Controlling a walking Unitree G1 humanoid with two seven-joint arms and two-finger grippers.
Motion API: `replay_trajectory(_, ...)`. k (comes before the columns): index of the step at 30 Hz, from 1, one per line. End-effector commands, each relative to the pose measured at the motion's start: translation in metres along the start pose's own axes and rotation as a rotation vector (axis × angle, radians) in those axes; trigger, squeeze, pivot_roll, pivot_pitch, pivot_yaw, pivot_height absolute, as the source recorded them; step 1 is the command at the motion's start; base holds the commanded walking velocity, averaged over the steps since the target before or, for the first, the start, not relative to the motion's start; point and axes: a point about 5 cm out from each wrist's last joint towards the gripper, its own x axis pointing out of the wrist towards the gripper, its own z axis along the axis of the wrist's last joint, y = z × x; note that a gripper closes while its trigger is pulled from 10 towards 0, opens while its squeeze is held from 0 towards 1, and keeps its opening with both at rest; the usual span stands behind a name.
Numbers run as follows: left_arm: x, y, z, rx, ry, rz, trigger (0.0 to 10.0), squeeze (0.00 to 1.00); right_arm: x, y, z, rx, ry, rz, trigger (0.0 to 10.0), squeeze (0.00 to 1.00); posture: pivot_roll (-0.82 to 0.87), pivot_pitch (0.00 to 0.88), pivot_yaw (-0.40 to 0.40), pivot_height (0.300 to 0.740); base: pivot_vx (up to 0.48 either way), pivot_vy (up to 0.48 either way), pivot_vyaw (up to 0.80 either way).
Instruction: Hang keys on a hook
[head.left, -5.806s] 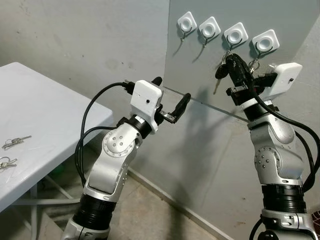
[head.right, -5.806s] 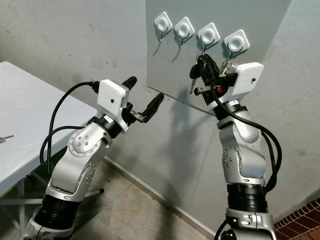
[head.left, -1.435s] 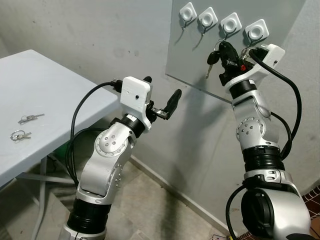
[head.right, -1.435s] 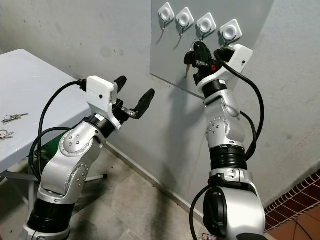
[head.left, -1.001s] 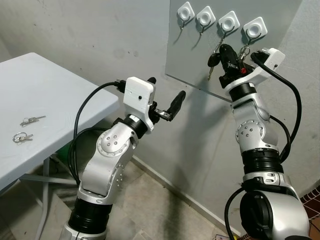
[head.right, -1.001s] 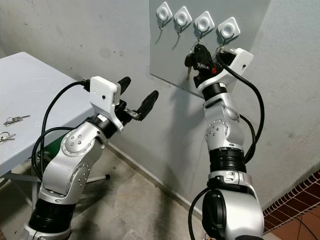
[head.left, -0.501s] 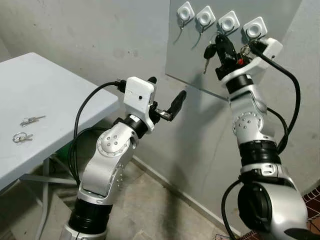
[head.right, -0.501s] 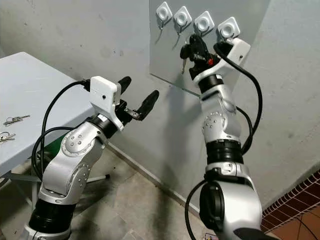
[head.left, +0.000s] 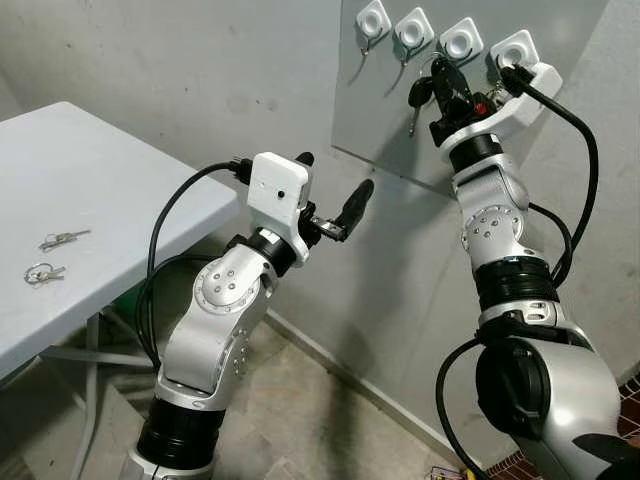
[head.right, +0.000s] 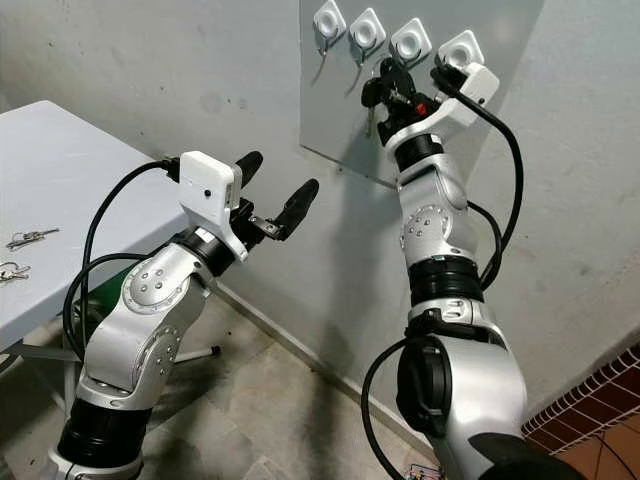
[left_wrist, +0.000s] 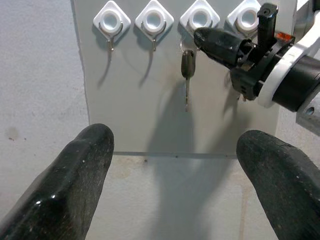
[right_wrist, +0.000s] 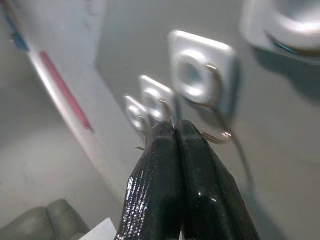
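Observation:
Four white square hooks sit in a row on a grey panel. My right gripper is raised against the third hook and is shut on a key ring. A black-headed key dangles from the ring, just under that hook. The right fingers are pressed together, with the ring's wire at their tips close to the hook's metal loop. My left gripper hovers open and empty, lower and to the left, facing the panel.
Two more sets of keys lie on the white table at the left. The two leftmost hooks are bare. A grey wall stands behind, with a concrete floor below.
My right gripper has moved slightly with the keys, still up by the third hook. The left arm has moved too.

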Motion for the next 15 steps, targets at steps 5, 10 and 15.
replay_trajectory(5, -0.0015, -0.001, 0.002, 0.007, 0.002, 0.001, 10.0, 0.0, 0.0032, -0.004, 0.0065, 0.031, -0.033, -0.032, 10.0, 0.0, 0.07, 0.0, 0.002, 0.74, 0.0, 0.0, 0.0)
replay_trajectory(10, -0.0015, -0.0006, 0.0018, 0.004, 0.003, 0.003, 10.0, 0.0, 0.0015, -0.0058, 0.0069, 0.04, -0.044, -0.025, 10.0, 0.0, 0.07, 0.0, 0.003, 0.74, 0.0, 0.0, 0.0)
replay_trajectory(15, -0.0011, -0.0001, 0.002, 0.003, 0.002, 0.005, 10.0, 0.0, 0.0007, -0.0049, 0.0094, 0.069, -0.073, 0.011, 10.0, 0.0, 0.06, 0.0, 0.004, 0.74, 0.0, 0.0, 0.0)
